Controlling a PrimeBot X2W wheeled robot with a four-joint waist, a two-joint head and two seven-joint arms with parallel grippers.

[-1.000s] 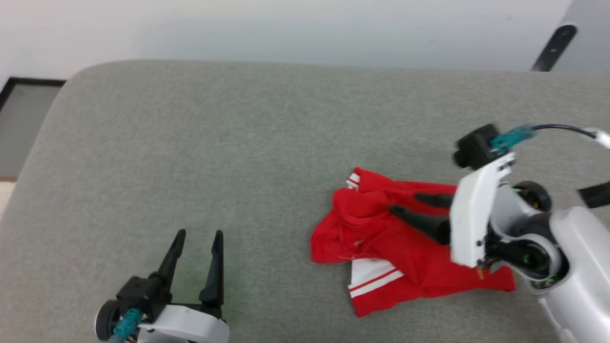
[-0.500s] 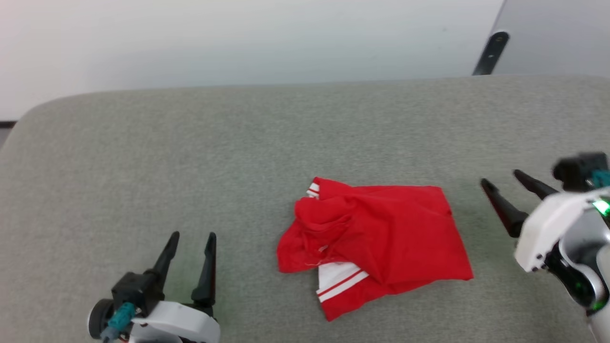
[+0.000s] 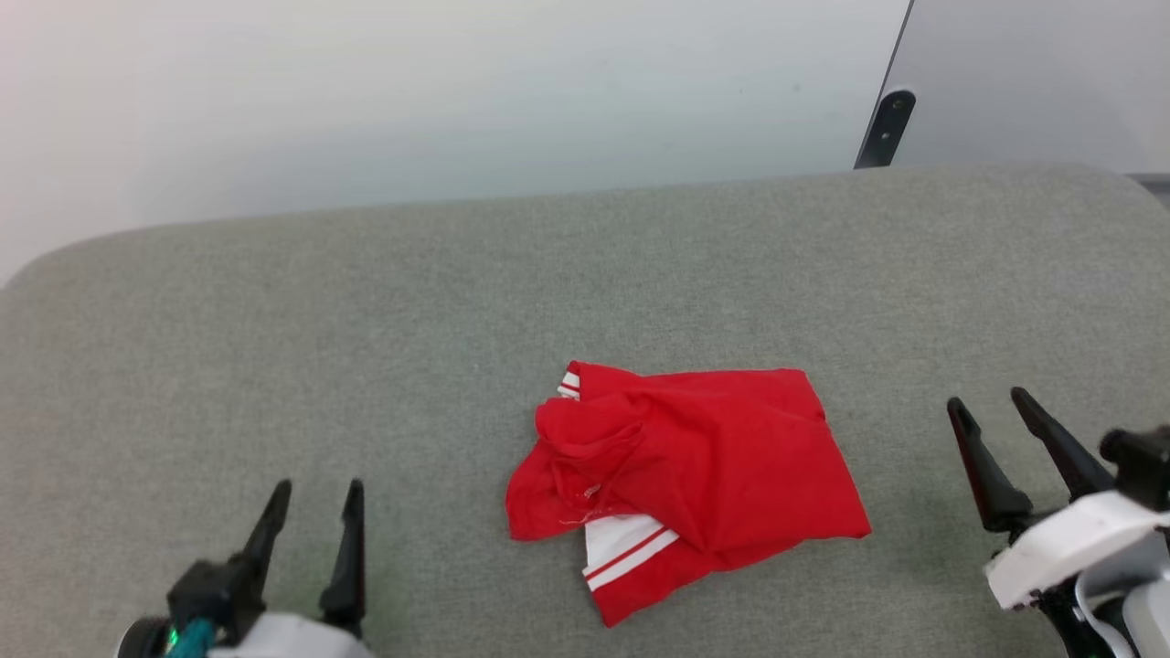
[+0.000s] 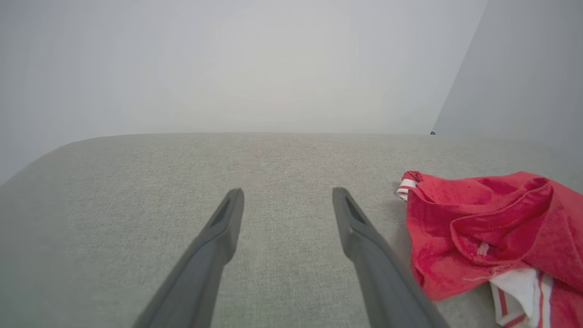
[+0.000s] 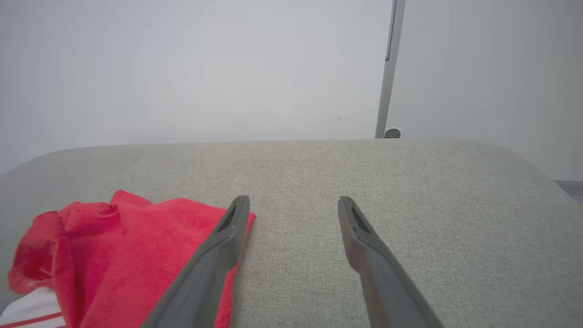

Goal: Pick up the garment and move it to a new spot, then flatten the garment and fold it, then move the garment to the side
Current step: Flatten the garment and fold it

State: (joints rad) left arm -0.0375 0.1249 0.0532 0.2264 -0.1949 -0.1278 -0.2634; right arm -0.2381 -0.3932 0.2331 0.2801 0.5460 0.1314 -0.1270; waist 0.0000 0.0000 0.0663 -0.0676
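We find a grey fabric-covered surface (image 3: pixel 366 320) spanning the head view from side to side, with rounded far corners. Behind it stands a pale wall (image 3: pixel 366 91), which meets a greyer panel (image 3: pixel 1033 82) at the far right.

The garment (image 3: pixel 722 457) lies on the surface, slightly right of centre and toward the near edge, between the two grippers. Its right portion rests fairly flat as a red sheet. Its left portion is bunched into soft folds and ridges. We note bare surface on every side of it in the head view.

The right gripper (image 3: pixel 987 399) sits low at the right of the head view, near the garment's right edge but apart from it. Its two dark fingers are spread wide, with nothing between them, and point away from the robot. In the right wrist view the garment lies beside and partly behind the inner finger.

The left gripper (image 3: pixel 319 486) sits at the lower left, well apart from the garment. Its fingers are likewise spread wide and hold nothing; grey fabric shows between them in the left wrist view.

A white sleeve panel (image 3: pixel 622 544) with red stripes shows under the garment's near-left edge. A dark bracket (image 3: pixel 885 128) rises at the wall-panel seam. A small striped trim band (image 3: pixel 569 382) marks the garment's far-left corner.
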